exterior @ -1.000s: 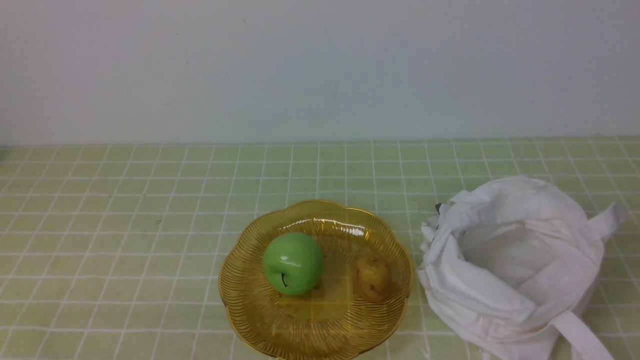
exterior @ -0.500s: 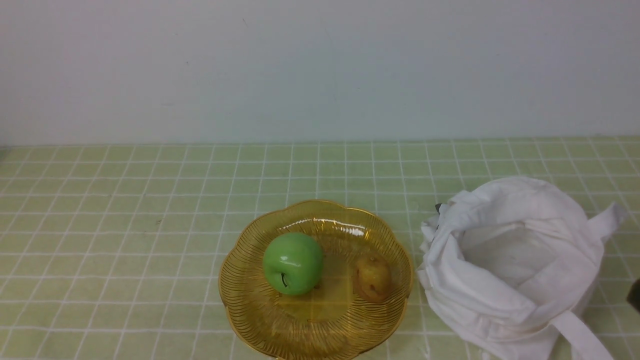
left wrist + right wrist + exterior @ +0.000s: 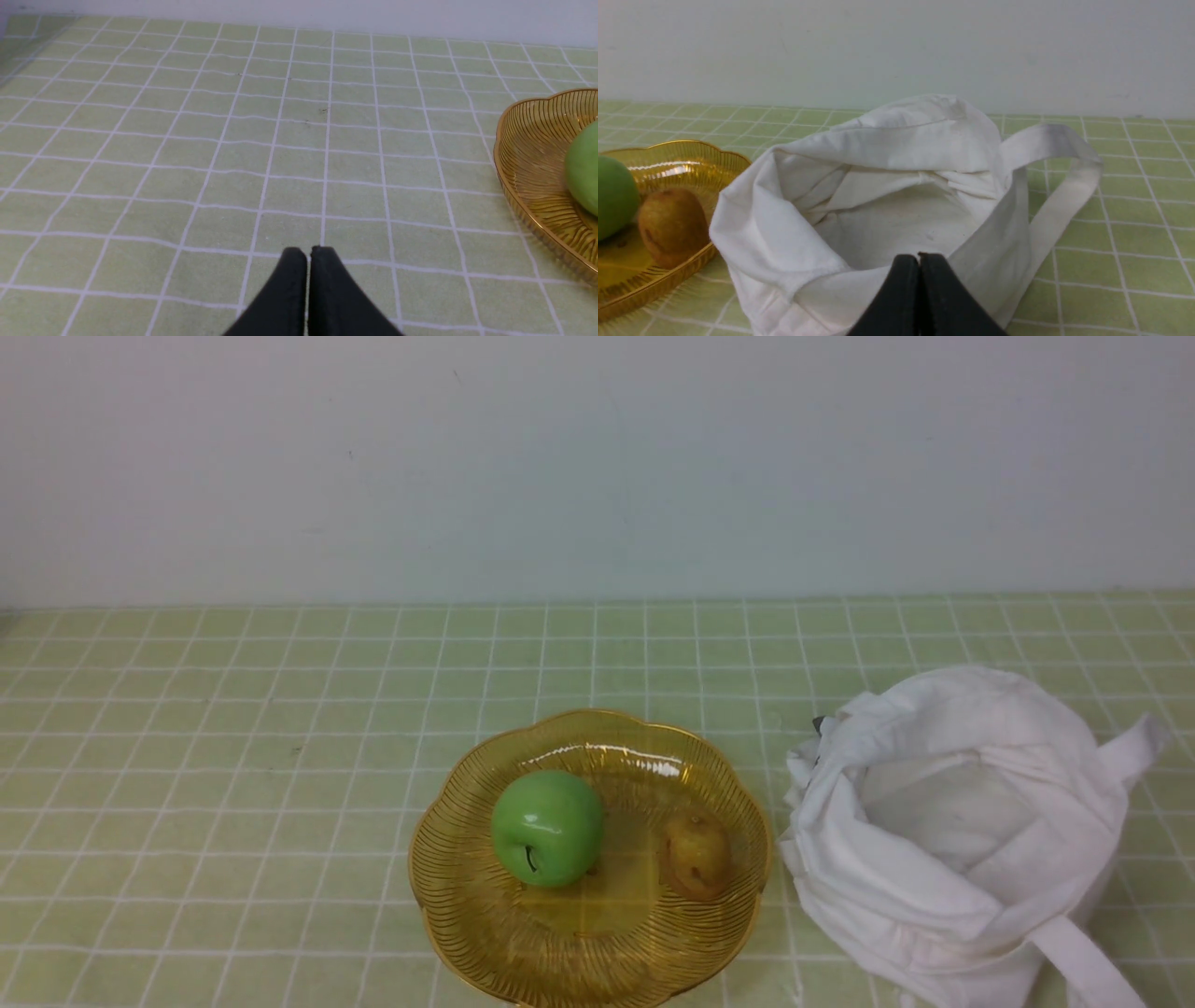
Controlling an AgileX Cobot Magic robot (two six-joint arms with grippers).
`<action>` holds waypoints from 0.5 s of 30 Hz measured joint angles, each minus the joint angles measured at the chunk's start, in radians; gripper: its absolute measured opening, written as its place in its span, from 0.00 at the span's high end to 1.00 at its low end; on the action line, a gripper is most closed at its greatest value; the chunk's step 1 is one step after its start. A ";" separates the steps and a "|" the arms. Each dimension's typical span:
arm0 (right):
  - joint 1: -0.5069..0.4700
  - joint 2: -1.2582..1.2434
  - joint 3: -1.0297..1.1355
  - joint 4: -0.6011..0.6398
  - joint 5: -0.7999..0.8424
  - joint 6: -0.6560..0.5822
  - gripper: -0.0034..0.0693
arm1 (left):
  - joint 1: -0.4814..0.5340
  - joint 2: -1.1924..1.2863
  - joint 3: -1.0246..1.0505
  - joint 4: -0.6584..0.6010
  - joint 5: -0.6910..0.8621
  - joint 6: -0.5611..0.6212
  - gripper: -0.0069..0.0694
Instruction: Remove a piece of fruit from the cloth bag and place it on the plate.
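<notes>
I can see the brown fruit (image 3: 697,854) sitting on the yellow plate (image 3: 590,973), over at three o'clock from the plate's middle. A shiny green apple (image 3: 547,828) is on the plate too, at about ten o'clock. The two don't touch.

A moment ago, a dark bit of the robot poked in at the four o'clock edge of the front view. Now it has gone from there, and the fruit, apple and bag haven't moved. The robot's right arm has come down lower and is still moving.

The white cloth bag (image 3: 892,868) is at three o'clock from the plate, on the worktop (image 3: 280,709), with its mouth wide. I can't see all the way inside.

The right end effector (image 3: 921,257) has its tips together, with nothing in them. The left end effector (image 3: 309,254) is together and holds nothing too.
</notes>
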 joint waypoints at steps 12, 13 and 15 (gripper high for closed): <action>-0.100 0.000 -0.001 0.012 0.024 0.000 0.97 | 0.000 0.000 0.000 0.000 0.000 0.000 0.92; -0.107 0.000 -0.001 0.012 0.024 0.000 0.97 | 0.000 0.000 0.000 0.000 0.000 0.000 0.92; -0.116 0.000 -0.001 0.013 0.024 0.000 0.97 | 0.000 0.000 0.000 0.000 0.000 0.000 0.92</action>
